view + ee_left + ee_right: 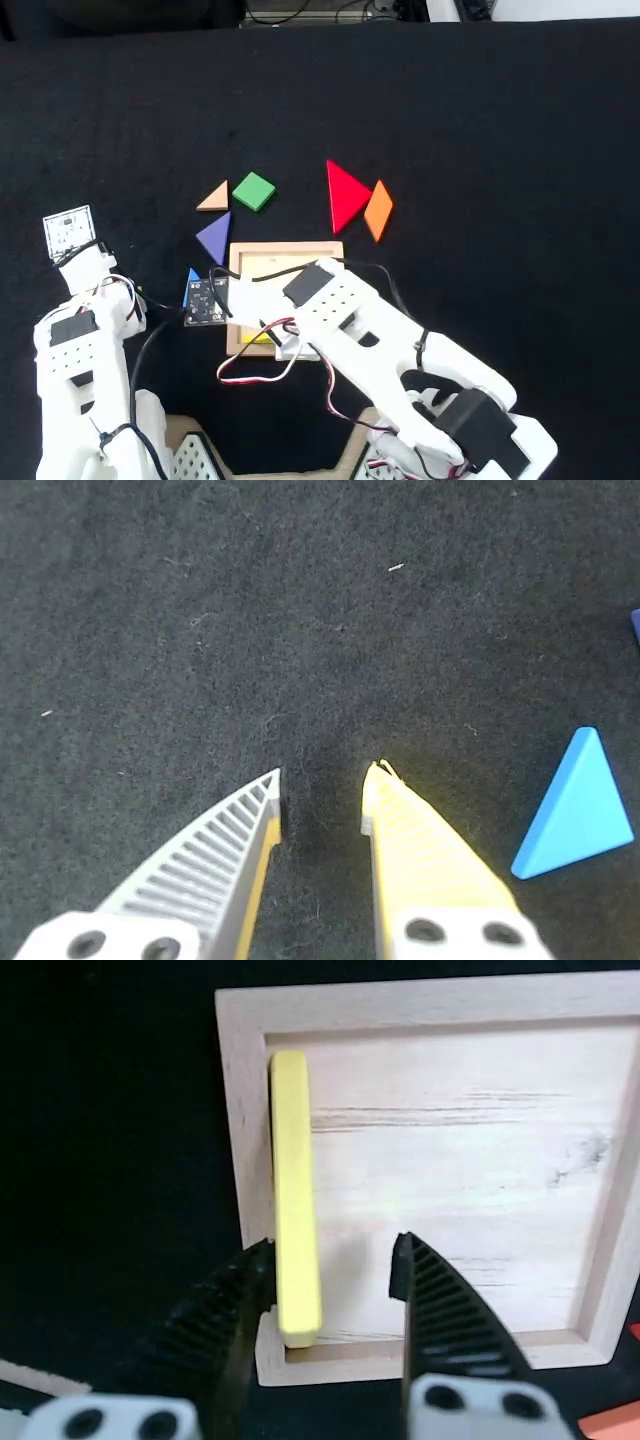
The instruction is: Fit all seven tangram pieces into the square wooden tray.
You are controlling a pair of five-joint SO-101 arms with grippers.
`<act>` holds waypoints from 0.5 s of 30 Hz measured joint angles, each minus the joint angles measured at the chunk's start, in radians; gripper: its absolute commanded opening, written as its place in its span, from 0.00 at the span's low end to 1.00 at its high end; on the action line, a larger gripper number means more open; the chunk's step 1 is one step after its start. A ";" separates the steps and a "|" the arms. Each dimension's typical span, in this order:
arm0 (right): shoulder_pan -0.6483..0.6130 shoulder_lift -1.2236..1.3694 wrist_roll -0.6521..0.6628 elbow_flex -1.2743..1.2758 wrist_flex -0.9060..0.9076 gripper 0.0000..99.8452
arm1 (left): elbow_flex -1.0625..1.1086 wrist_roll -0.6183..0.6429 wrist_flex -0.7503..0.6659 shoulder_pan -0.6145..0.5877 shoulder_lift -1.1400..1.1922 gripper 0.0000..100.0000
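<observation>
We are working over the black bench [500,120], which is carrying everything. The right arm [390,345] is stretching from the lower right of the high view across the wooden tray [285,249] and covering much of it, since that is where the pieces are going. The left arm [80,360] is sitting at the lower left, out of the way.

The red triangle [345,195], the biggest loose piece, is lying above the tray with the orange piece [378,210] just beside it. The purple triangle [215,238], green square [253,191] and tan triangle [213,198] are lying to the upper left of the tray, all outside it.

In the right wrist view the yellow piece [295,1200] is sitting inside the tray and appears to be standing on edge against one wall, so we are judging it not properly seated. We are holding the right gripper [330,1260] apart, its fingers straddling that piece without clamping it. The left gripper [325,775] is likewise spread apart over bare bench, with the blue triangle [580,810] near it, which is likely its next pick.
</observation>
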 measured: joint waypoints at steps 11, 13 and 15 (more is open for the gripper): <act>0.026 0.000 0.000 -0.155 0.054 0.19 | 0.000 0.002 0.000 0.000 0.000 0.14; 0.038 0.000 0.000 -0.163 0.054 0.19 | 0.000 0.000 0.000 0.000 0.000 0.14; 0.040 0.000 0.000 -0.163 0.054 0.19 | 0.000 0.000 0.000 0.000 0.000 0.14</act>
